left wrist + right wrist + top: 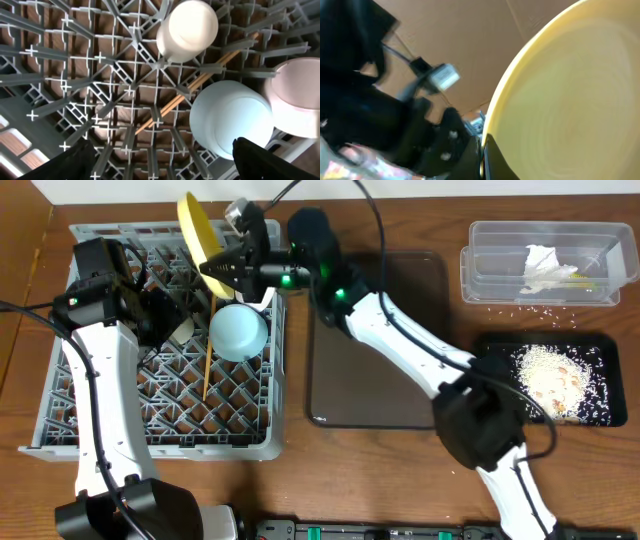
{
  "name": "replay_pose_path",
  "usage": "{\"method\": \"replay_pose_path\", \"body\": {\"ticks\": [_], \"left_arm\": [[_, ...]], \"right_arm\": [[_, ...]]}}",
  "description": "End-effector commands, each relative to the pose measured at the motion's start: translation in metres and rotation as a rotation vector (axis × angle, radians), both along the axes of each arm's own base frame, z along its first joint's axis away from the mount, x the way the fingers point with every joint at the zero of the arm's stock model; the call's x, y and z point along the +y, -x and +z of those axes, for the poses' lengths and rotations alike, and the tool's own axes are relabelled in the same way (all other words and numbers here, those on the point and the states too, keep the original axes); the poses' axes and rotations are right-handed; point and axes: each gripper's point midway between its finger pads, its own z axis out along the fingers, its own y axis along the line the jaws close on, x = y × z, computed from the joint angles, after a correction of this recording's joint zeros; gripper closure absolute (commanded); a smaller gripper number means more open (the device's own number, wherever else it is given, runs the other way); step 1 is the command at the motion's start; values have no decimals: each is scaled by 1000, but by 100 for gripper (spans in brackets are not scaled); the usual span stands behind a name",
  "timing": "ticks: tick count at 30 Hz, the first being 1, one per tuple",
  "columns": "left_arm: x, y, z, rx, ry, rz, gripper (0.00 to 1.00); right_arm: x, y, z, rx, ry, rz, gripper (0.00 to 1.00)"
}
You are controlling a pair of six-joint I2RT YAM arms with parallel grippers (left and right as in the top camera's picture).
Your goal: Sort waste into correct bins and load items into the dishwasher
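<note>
My right gripper (215,268) is shut on the rim of the pale yellow plate (197,230), holding it on edge over the far side of the grey dish rack (60,415); the plate fills the right side of the right wrist view (570,95). In the rack lie the light blue bowl (238,332), upside down, the chopsticks (206,370), and, in the left wrist view, the white cup (187,30) and white bowl (297,97). My left gripper (160,162) is open and empty above the rack lattice (115,85). The clear tub (490,275) holds the napkin (545,265) and wrapper (580,277). The black tray (495,345) holds the rice scraps (555,380).
The dark brown serving tray (375,370) lies between the rack and the bins. Loose rice grains (545,312) are scattered on the table between tub and black tray. The left arm (95,380) crosses the rack's left side.
</note>
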Motion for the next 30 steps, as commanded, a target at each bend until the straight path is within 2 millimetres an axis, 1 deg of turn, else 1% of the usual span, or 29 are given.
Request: {"method": "replay_pose_path", "body": {"ticks": [1, 2, 14, 23, 27, 30], "left_arm": [[1, 4, -2, 20, -8, -21, 11], [1, 4, -2, 22, -8, -21, 11], [0, 6, -6, 31, -4, -21, 11], [-1, 7, -13, 53, 7, -22, 11], [0, 5, -13, 47, 2, -24, 11], [1, 1, -10, 25, -7, -32, 11]], "right_arm": [[9, -1, -22, 82, -3, 17, 99], [9, -2, -25, 83, -3, 17, 99], [10, 3, -27, 90, 4, 44, 99], [9, 4, -40, 139, 49, 48, 99], [9, 7, -51, 184, 88, 55, 99], [7, 8, -61, 229, 125, 54, 97]]}}
